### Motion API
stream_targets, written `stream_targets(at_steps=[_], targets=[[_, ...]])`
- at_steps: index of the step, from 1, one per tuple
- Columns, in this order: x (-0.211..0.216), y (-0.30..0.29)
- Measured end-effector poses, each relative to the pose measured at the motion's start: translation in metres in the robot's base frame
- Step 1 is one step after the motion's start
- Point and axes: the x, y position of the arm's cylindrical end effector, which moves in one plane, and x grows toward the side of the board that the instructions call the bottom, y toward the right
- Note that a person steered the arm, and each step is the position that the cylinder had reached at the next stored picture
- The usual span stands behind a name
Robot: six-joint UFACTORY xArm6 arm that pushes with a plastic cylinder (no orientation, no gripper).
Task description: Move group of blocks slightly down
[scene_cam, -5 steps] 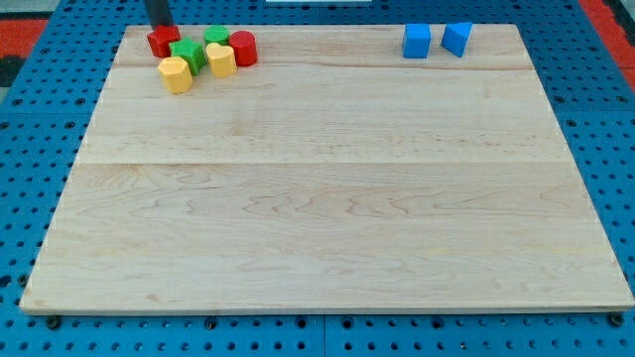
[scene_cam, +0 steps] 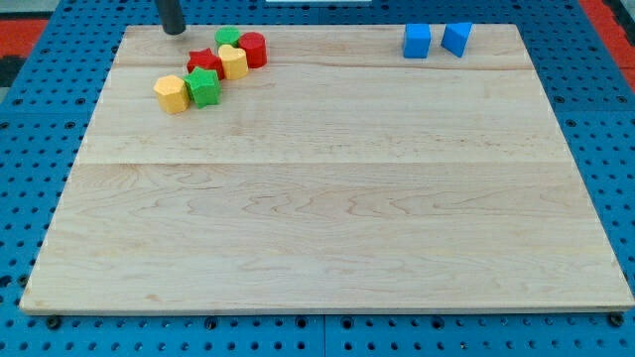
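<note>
Near the view's top left corner of the wooden board, six little blocks are sitting in a bunch. A yellow block is lying lowest and farthest to the view's left, and a green block is touching its right side. Just above the green one, a red block is resting (it looks a bit like a star). A second yellow block is leaning against the red one's right side. A small green block is peeking out at the top of the bunch, and a round red block is sitting at the bunch's right end.

My tip is standing on the board's top edge, up and to the left of the bunch, near the red star block but not touching any block. It is only a dark rod, so it is gripping nothing.

Far off toward the view's top right, a blue cube and a second blue block are sitting side by side. A blue peg board is showing all around the wood.
</note>
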Motion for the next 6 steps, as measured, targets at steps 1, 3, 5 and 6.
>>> stream_targets(at_steps=[1, 3, 5, 6], targets=[[0.005, 0.051], [0.06, 0.084], [0.048, 0.069], [0.016, 0.065]])
